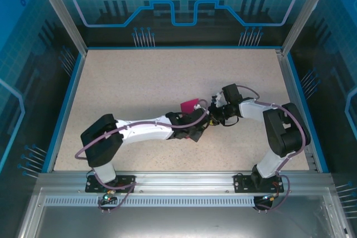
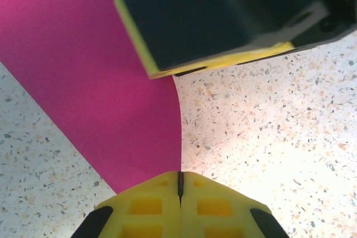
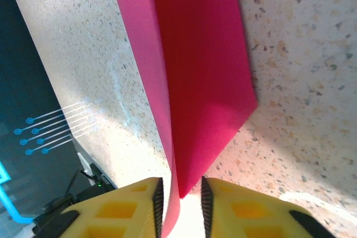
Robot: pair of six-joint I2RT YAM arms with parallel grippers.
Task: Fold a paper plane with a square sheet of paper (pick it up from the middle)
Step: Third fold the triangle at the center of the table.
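magenta paper, bent dbl, plain matte

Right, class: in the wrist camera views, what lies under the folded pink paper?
The speckled table shows on each side of the pink paper, so it lies beneath. The patch directly under the sheet is covered and cannot be checked.

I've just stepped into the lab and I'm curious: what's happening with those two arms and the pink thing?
Both arms have met in the middle of the table to work on a sheet of pink paper, which looks bent or creased along its length. The left hand is shut, pinching one edge of it. The right hand has the paper between its fingers, but they stand slightly apart, so it does not look clamped. It is not yet a finished plane.
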